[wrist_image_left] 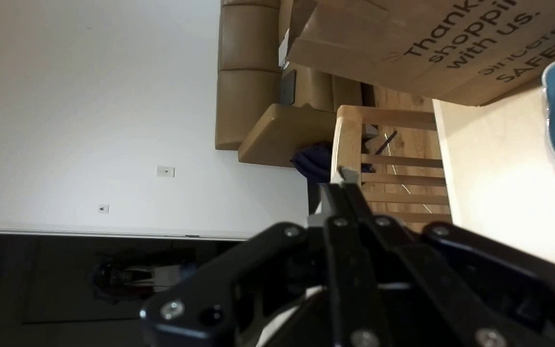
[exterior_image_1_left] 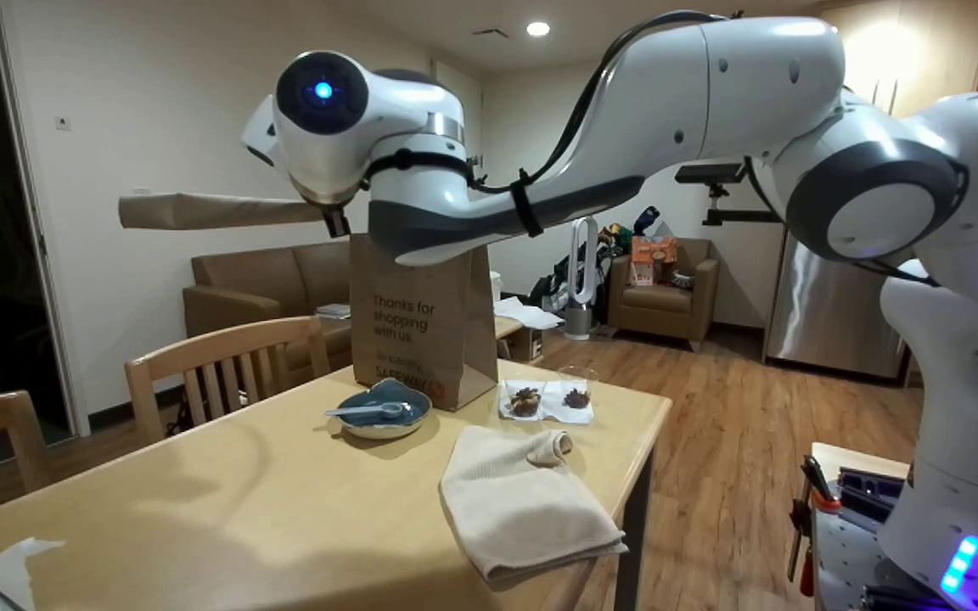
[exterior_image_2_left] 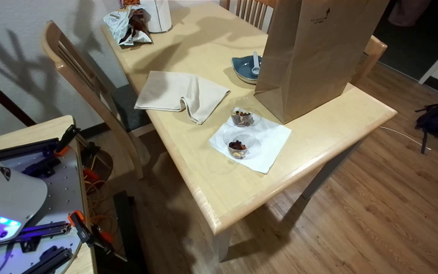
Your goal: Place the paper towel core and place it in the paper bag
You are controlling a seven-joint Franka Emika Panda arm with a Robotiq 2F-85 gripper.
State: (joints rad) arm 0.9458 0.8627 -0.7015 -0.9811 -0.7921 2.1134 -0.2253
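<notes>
The paper towel core (exterior_image_1_left: 217, 212) is a long grey-brown tube, held level in the air above the table. My gripper (exterior_image_1_left: 336, 222) is shut on its end nearer the bag, as seen in an exterior view. In the wrist view the fingertips (wrist_image_left: 337, 187) are nearly together, with a small grey edge of the core (wrist_image_left: 349, 175) just past them; the rest of it is hidden. The brown paper bag (exterior_image_1_left: 421, 322) stands upright on the table, also in an exterior view (exterior_image_2_left: 318, 61) and the wrist view (wrist_image_left: 431, 58). The core is beside and above it, out of the bag.
A blue bowl (exterior_image_1_left: 383, 416) with a spoon sits against the bag's front. Two clear snack cups (exterior_image_2_left: 238, 146) stand on a white napkin (exterior_image_2_left: 268, 152) near the bag. A folded beige cloth (exterior_image_1_left: 523, 509) lies on the table. A wooden chair (exterior_image_1_left: 226, 356) stands behind the table.
</notes>
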